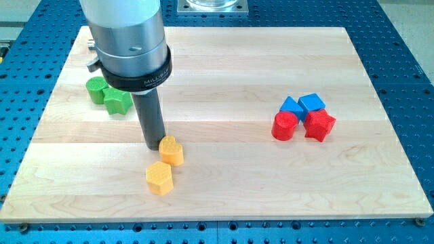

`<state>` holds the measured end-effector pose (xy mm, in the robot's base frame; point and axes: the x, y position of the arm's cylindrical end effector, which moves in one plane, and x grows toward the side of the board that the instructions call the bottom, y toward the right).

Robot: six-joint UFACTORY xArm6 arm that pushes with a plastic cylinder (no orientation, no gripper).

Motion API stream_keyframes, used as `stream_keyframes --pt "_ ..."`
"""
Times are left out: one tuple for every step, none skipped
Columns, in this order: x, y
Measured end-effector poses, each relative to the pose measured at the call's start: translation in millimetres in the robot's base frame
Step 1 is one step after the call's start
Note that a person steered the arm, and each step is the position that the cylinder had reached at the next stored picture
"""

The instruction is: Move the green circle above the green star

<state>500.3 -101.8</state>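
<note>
The green circle [95, 89] lies at the view's upper left, partly hidden behind the arm's grey housing. The green star [118, 102] touches it on its lower right side. My tip [154, 145] is down on the wooden board [224, 68], below and to the right of both green blocks. It stands just left of the upper yellow block [171, 150], close to touching it.
A yellow hexagon [160, 178] lies below the yellow heart. At the view's right sits a cluster: a blue block [293, 106], a blue cube [312, 103], a red cylinder [285, 126] and a red star [320, 125].
</note>
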Motion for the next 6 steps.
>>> stream_keyframes --pt "-31 -24" --pt "-39 -121" --pt "-85 -117" --pt "-120 -72" --pt "-119 -29" --pt "-120 -74"
